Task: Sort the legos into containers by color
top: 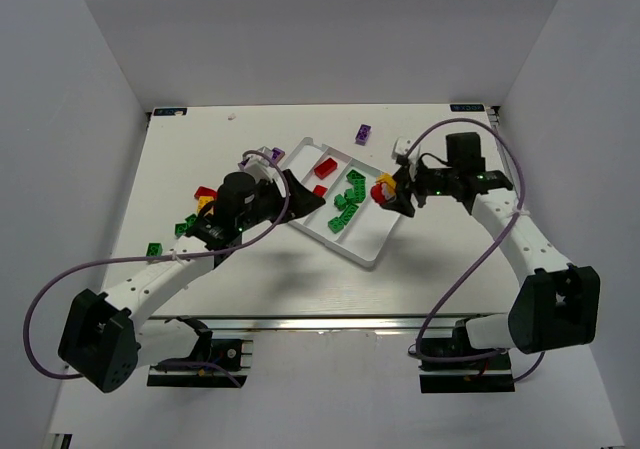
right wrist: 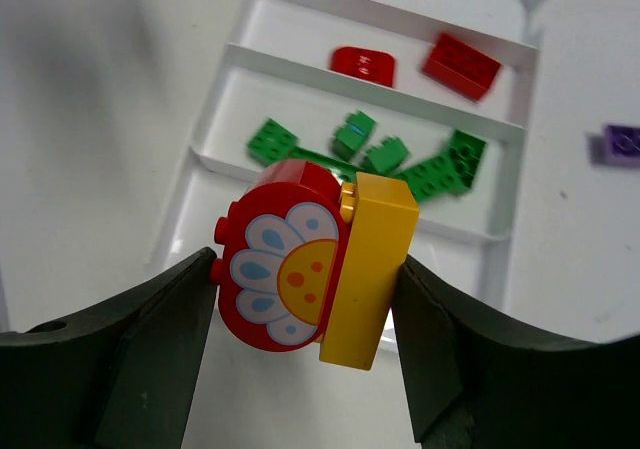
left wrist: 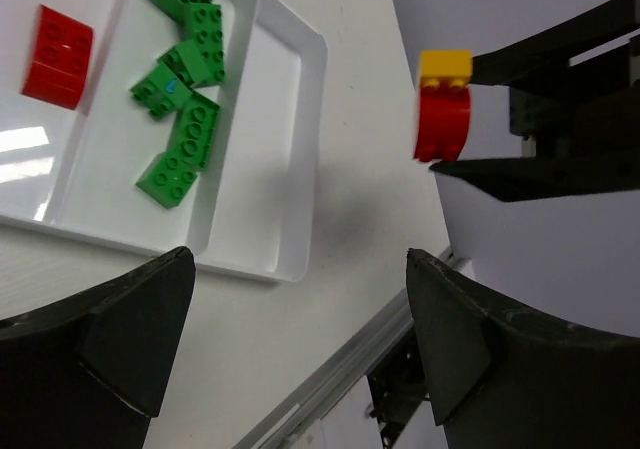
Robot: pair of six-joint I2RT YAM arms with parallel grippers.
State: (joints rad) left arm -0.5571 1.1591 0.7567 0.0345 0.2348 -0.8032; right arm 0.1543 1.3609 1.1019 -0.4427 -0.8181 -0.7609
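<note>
Pinching, with the right gripper (right wrist: 305,269), a round red brick (right wrist: 283,269) printed with a white-petalled flower and joined flat against a yellow brick (right wrist: 372,269). Pressing the fingers on the two outer sides of the pair, with the red side at 9 o'clock and the yellow side at 3 o'clock in the right wrist view. Holding that pair raised above the table (top: 200,149), near the 3 o'clock rim of the white tray (top: 372,260) in the top view. Not showing clearly whether the pair is over the outermost compartment or just outside the rim.

Carrying the left gripper (left wrist: 300,269) spread wide and grasping nothing, at the tray's 9 o'clock side, high over the table just beside the rim.

Showing, inside the tray, two red bricks (top: 325,166) in the second compartment counted from 11 o'clock. Showing a string of green bricks (top: 347,202) in the next compartment toward 4 o'clock, some lying tilted against each other.

Leaving loose on the table a purple brick (top: 364,133) at the tray's 1 o'clock and a second purple brick (top: 272,155) at 10 o'clock, close beside the left arm (top: 190,259). Leaving also, at 9 o'clock beyond that arm, a loose cluster (top: 203,197) in red, yellow and green, plus a lone green brick (top: 154,249) at 8 o'clock, apart from the cluster.
</note>
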